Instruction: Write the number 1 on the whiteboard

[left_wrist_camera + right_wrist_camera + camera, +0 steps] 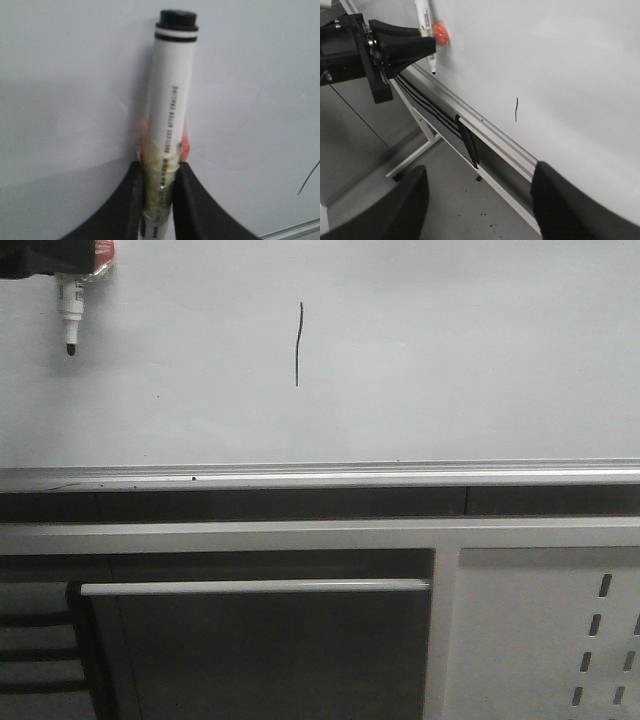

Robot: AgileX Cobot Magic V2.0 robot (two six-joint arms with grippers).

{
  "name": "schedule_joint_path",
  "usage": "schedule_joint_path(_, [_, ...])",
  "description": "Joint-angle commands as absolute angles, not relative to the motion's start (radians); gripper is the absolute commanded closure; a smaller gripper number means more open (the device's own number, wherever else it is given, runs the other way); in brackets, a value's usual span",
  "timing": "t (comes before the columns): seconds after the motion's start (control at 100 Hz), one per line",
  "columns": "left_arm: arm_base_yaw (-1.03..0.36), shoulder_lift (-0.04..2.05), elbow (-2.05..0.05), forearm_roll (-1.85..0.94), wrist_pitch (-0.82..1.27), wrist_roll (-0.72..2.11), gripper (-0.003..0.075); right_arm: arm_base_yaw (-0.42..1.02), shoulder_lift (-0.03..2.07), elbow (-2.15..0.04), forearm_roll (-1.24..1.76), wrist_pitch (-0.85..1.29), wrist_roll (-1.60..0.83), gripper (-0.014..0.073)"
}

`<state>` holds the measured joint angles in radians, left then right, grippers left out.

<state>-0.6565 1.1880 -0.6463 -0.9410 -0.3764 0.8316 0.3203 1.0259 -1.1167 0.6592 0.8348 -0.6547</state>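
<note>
The whiteboard [450,360] fills the upper front view, with a silver rail [400,476] along its lower edge. The number 1 [298,344], a thin black wavy vertical stroke, stands near its middle. It also shows in the right wrist view [516,110] and at the edge of the left wrist view [309,180]. My left gripper [70,268] is at the top left, shut on a white marker [70,312] with its black tip pointing down, well left of the stroke. In the left wrist view the fingers [187,200] clamp the taped barrel [170,100]. My right gripper [477,195] is open and empty, away from the board.
A white perforated metal panel [560,640] and a silver bar [255,587] sit below the board. The right wrist view shows my left arm [355,50], the board's rail [485,125], its stand leg [415,155] and the grey floor [470,200].
</note>
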Motion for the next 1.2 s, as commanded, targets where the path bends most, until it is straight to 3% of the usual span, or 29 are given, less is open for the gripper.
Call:
schedule_joint_path(0.0, [-0.656,1.197,-0.679,-0.924,-0.471,0.819,0.0741,0.315,1.007,-1.148,0.695,0.779,-0.655,0.0188])
schedule_joint_path(0.94, [-0.656,1.224,-0.679,-0.926,-0.551,0.819,0.0738,0.315,1.007,-1.148,0.695,0.783,-0.655,0.0188])
schedule_joint_path(1.19, [-0.656,1.224,-0.679,-0.926,-0.565,0.819,0.0664,0.315,1.007,-1.148,0.695,0.785,-0.655,0.0188])
